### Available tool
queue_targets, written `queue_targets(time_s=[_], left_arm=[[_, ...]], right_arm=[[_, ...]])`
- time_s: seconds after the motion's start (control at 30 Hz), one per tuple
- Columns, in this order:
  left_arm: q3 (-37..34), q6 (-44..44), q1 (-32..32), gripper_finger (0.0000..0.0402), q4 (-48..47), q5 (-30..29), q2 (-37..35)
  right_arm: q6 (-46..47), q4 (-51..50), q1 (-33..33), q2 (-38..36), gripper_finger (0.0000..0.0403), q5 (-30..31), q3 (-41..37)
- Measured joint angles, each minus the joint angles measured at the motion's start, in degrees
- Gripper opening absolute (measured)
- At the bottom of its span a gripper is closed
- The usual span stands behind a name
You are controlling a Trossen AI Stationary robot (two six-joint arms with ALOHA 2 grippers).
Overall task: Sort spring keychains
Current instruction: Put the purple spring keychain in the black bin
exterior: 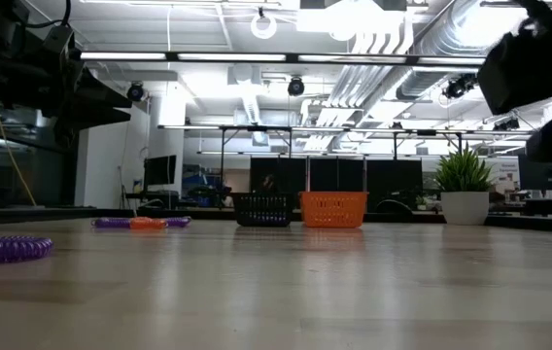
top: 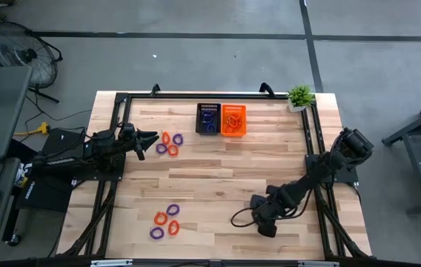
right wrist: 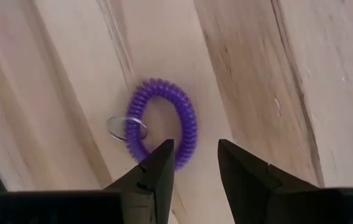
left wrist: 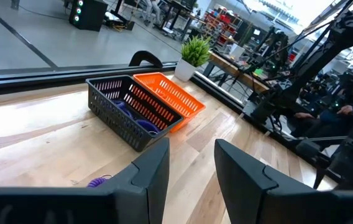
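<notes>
Orange and purple spring keychains lie flat on the wooden table in two clusters: one at the far left (top: pixel 170 143) and one at the near left (top: pixel 165 221). One more purple keychain (right wrist: pixel 162 122), with a small metal ring, lies directly under my right gripper (right wrist: pixel 195 155). That gripper is open and points down, and I see no touch. My right gripper (top: pixel 264 222) is at the near centre-right of the table. My left gripper (top: pixel 148 139) is open and empty just left of the far cluster; one purple keychain (left wrist: pixel 99 182) peeks out beside its finger.
A black basket (top: pixel 209 119) holding purple keychains and an orange basket (top: pixel 233 120) holding orange ones stand side by side at the far middle. A small potted plant (top: pixel 300 96) stands at the far right corner. Bare wood lies between the clusters and the baskets.
</notes>
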Motion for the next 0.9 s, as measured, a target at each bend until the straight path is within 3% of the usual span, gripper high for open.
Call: queue_targets(time_s=[0.63,0.9], left_arm=[[0.01,0.00,0.00,0.0126,-0.01,0.00,0.00],[0.01,0.00,0.00,0.0126,-0.01,-0.01,-0.02]], right_arm=[[-0.80,3.04,1.94,4.72,0.0116,3.90,-0.15],[-0.79,2.63,3.29,4.87,0.0048,7.16,-0.30]])
